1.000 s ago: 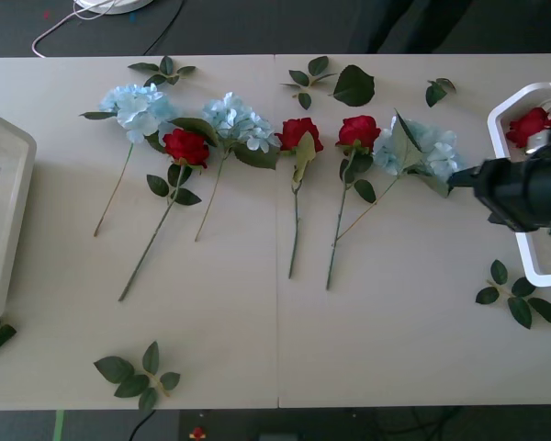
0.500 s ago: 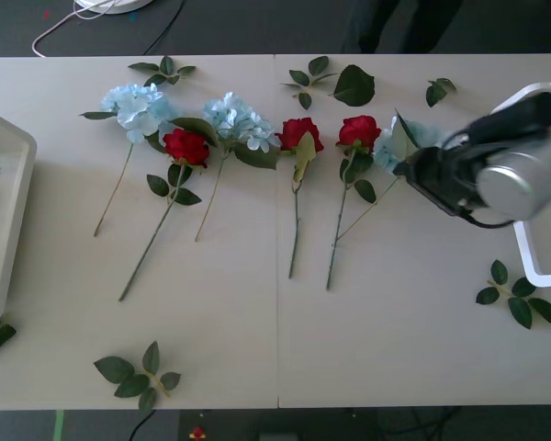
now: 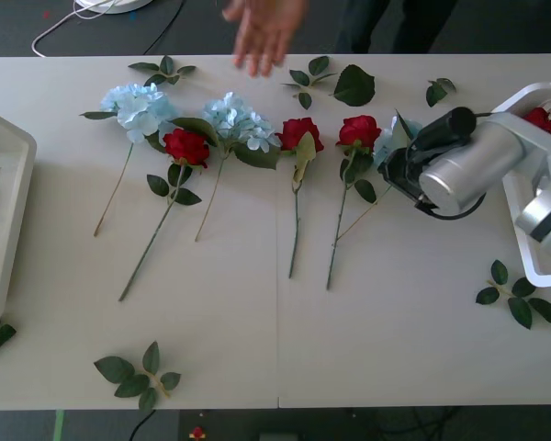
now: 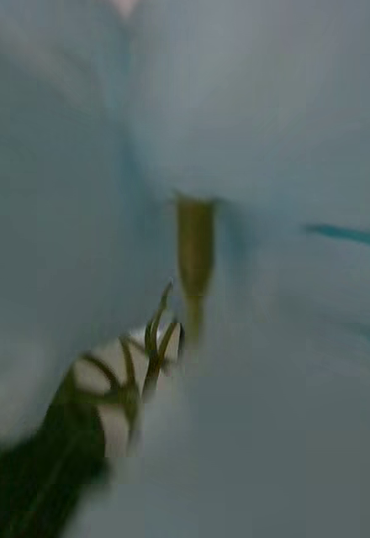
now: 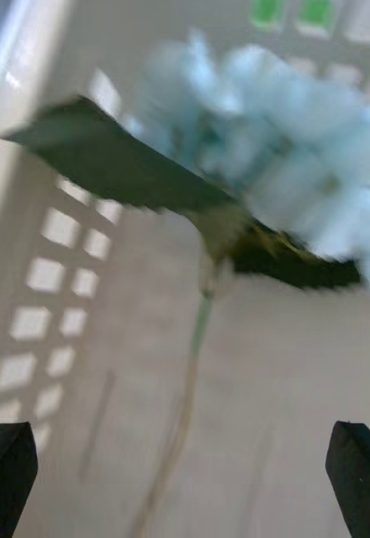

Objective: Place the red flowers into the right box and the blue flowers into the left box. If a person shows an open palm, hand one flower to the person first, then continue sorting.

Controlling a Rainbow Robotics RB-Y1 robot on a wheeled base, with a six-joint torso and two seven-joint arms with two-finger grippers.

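Newly arrived hand [image 3: 264, 32]; right box [image 3: 514, 110] holds one rose [image 3: 540, 119]; left end effector [image 5: 185, 479] wide.

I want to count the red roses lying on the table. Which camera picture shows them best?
The front view. From above, three red flowers lie in a row on the table, at and, with a fourth in the right box at. Both wrist views are close-ups of blue flowers, not roses.

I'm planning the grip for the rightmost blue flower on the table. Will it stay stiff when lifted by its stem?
Probably not. The rightmost blue flower has a wide fluffy head on a long thin stem, so the head will likely droop. It looks light. The right gripper is at its head; the soft petals may squash.
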